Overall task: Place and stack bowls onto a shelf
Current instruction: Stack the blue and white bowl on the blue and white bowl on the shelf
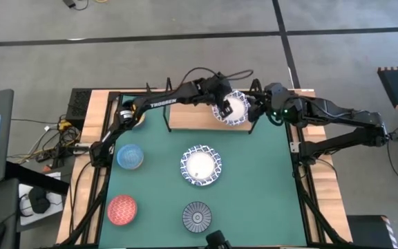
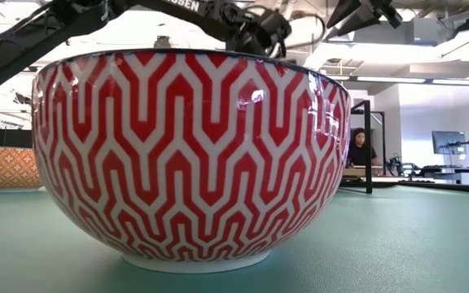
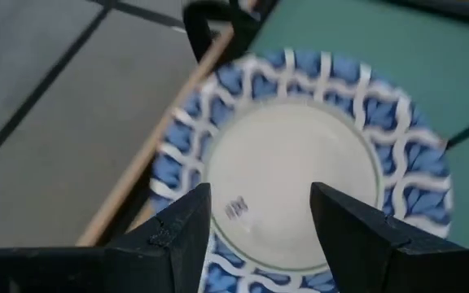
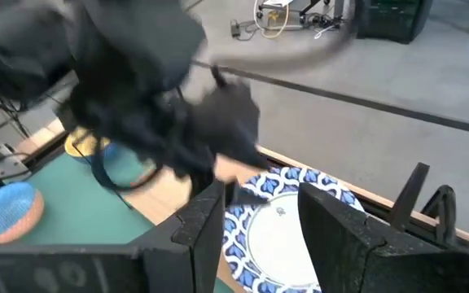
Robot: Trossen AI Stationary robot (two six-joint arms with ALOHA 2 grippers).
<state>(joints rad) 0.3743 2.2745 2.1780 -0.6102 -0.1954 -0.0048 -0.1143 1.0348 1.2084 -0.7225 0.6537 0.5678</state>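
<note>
A large white bowl with a blue patterned rim (image 1: 232,109) sits on the right end of the light-wood shelf (image 1: 188,117) at the table's far edge. Whether other bowls lie under it I cannot tell. My left gripper (image 1: 221,105) is open just above this bowl (image 3: 291,163), a finger over each side of its white inside. My right gripper (image 1: 258,109) is open too, just right of the bowl (image 4: 279,232) and apart from it. A second large bowl (image 1: 201,166) rests on the green mat. The yellow bowl (image 4: 84,145) shows beside the shelf's left end.
On the mat stand the light-blue bowl (image 1: 130,156), the red bowl (image 1: 122,209) and the dark striped bowl (image 1: 197,217). The red bowl (image 2: 190,155) fills the low view. The shelf's black wire frame (image 4: 418,191) rises near my right gripper. A person sits far behind the table (image 2: 358,146).
</note>
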